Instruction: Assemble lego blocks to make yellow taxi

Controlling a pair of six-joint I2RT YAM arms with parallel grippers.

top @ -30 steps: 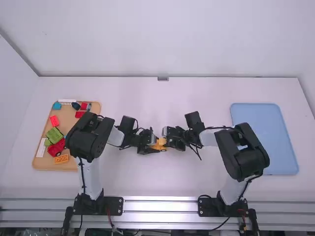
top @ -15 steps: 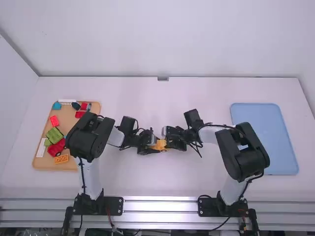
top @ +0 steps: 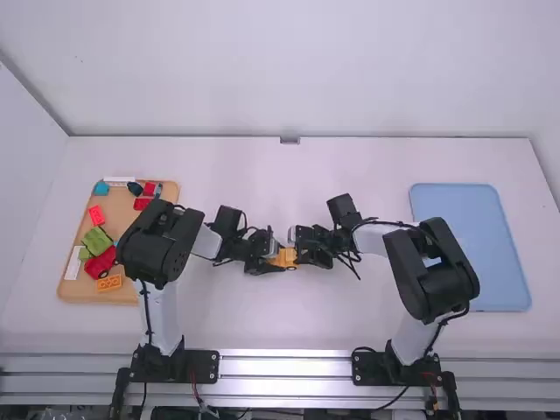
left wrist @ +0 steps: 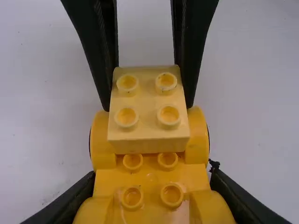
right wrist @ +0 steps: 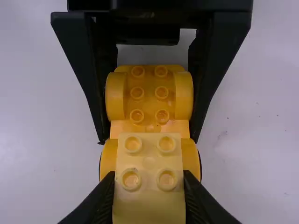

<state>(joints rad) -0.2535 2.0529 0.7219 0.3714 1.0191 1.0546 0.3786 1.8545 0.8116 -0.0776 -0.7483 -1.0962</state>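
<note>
Right mid-surface point(top: 289, 324), your left end effector point(top: 275, 262) grips the base point(left wrist: 152, 179) by its sides, and your right end effector point(top: 299, 254) pinches the block point(right wrist: 149, 156) over the base's three o'clock end! Seated? Can't tell. Tan tray point(top: 115, 208) at nine o'clock, blue tray point(top: 464, 219) at three.

Right tool point(top: 298, 255) grips pale block point(right wrist: 149, 161) over yellow car base point(right wrist: 149, 100)
</note>
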